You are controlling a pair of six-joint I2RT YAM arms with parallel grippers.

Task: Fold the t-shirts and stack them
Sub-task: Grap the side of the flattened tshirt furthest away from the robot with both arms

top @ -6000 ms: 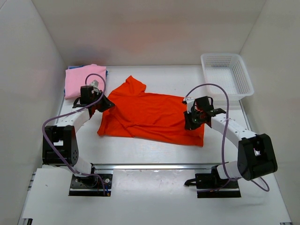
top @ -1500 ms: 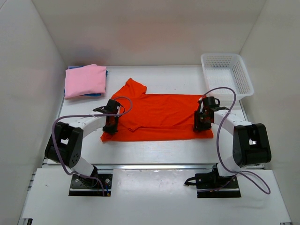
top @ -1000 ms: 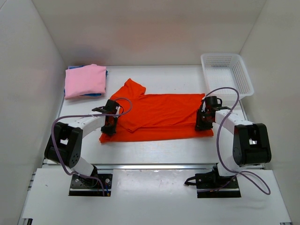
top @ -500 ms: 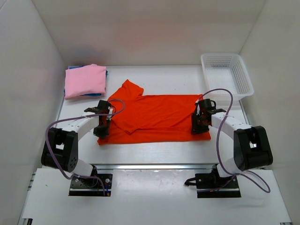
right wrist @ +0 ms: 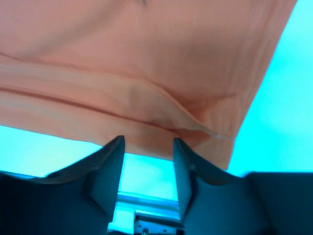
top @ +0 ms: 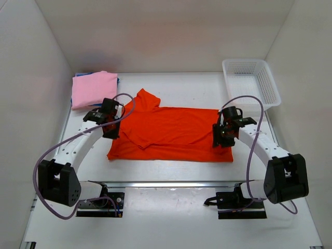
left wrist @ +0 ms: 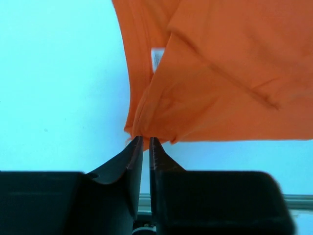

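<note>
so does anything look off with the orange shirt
The shirt isn't flat: one sleeve juts out at its far left corner, and the left claw hovers over the shirt's creased left side. Nothing torn or spilled.

White mesh basket, white table

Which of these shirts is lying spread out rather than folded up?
The orange-red t-shirt in the middle. The pink t-shirt sits neatly folded on the blue t-shirt at the far left corner.
</note>
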